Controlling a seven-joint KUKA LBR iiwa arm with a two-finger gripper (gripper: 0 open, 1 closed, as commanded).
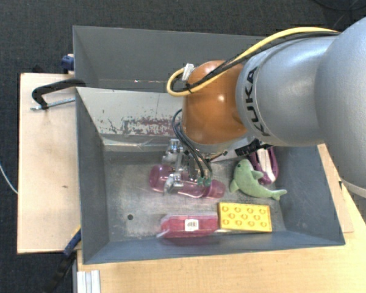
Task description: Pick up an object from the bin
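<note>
The gripper [184,180] is low in the bin [88,176], hanging from the arm's orange wrist cover [210,105], and its tip is right against a translucent pink thing [157,177] that lies lengthwise on the bin floor. One rounded end of this pink thing sticks out to the gripper's left in the view and the other end sticks out to its right, so the gripper sits over the middle of it. The metal parts and wires of the gripper hide the place where it meets the pink thing: I cannot tell whether the gripper is clenched on it, merely touching it, or released, nor how wide it stands. Just beyond the pink thing's right end, near the gripper, lies a green plush sea animal [253,182] with its tail pointing away from the gripper. Behind that toy, farther from the gripper and partly under the arm [293,84], a purple and white thing [269,163] shows. Nearer the front wall, below the gripper in the view, lie a dark pink flat packet with a white label [189,226] and, touching it on the right, a yellow studded block [245,217].
</note>
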